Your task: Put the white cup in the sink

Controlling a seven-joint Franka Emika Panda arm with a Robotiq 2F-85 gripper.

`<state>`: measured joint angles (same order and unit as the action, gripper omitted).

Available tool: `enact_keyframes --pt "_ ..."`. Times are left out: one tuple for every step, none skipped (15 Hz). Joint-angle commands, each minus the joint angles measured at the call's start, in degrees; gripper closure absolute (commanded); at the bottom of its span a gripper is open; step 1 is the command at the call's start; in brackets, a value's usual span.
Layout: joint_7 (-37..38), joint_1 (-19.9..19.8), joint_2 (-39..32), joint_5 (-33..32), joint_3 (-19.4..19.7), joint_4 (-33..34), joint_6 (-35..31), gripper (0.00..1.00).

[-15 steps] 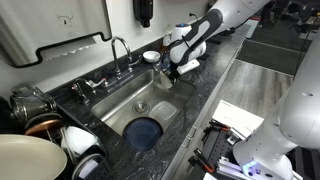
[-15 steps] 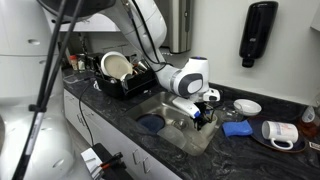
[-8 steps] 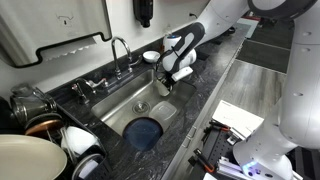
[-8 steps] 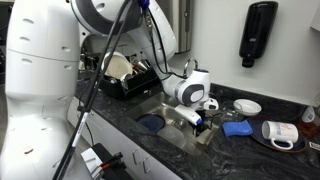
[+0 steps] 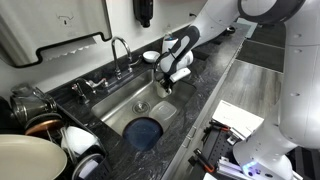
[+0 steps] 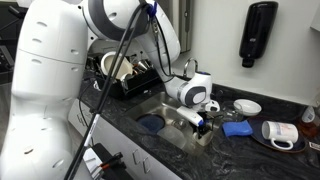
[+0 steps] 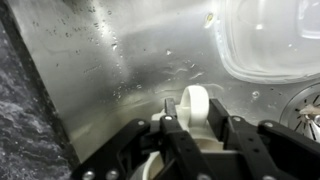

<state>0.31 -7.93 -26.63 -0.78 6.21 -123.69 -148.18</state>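
In an exterior view my tool (image 5: 168, 82) hangs over the right end of the sink (image 5: 115, 105), low at the basin's edge, with the cup (image 5: 180, 72) showing as a white shape against it. The faucet (image 5: 120, 48) stands on the far rim, and a bowl (image 5: 150, 56) sits on the dark tabletop (image 5: 205, 85) just behind the tool. A round blue thing (image 5: 145, 131) lies at the near end of the basin.

In an exterior view from across the tabletop (image 6: 120, 112), my tool (image 6: 203, 120) points down into the sink (image 6: 172, 112) at its right side. I can pick out the cup here. A blue cloth (image 6: 235, 128) lies just right of the tool and the bowl (image 6: 247, 106) sits beyond it.

In the wrist view my tool (image 7: 193, 125) is letting go of the cup (image 7: 194, 100): its two fingers (image 7: 165, 128) open on either side of the white rim. The cup rests inside the sink (image 7: 120, 50), on the wet steel. A clear tub (image 7: 270, 40) lies at upper right, and the drain (image 7: 305, 112) shows at the right edge.
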Motion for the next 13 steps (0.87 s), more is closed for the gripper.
enact_keyframes --pt "-1.1 -0.5 1.6 0.4 0.1 0.0 3.4 0.28" --pt "-0.3 -0.1 2.0 0.2 0.4 -0.3 4.2 0.22" --pt "0.2 0.1 2.8 0.0 0.8 -0.6 5.4 0.15" --pt "0.5 0.2 3.5 -0.1 0.9 -0.9 6.3 0.08" --pt "1.1 0.5 4.7 -0.4 1.3 -1.7 6.7 0.01" --pt "1.5 0.5 5.6 -0.6 1.5 -2.0 7.4 0.0" --pt "1.7 0.6 7.1 -0.7 1.7 -2.8 7.7 0.0" --pt "2.0 0.6 8.2 -0.8 1.8 -3.2 8.1 0.0" --pt "1.8 0.4 9.9 -0.4 1.7 -4.0 8.8 0.0" --pt "1.9 0.3 11.2 -0.4 1.8 -4.4 9.3 0.0" --pt "1.6 0.1 12.6 -0.2 1.8 -4.9 10.2 0.0" --pt "1.9 0.2 13.9 -0.3 1.9 -5.3 11.3 0.0" --pt "2.5 0.2 15.2 -0.5 2.1 -5.7 12.4 0.0"
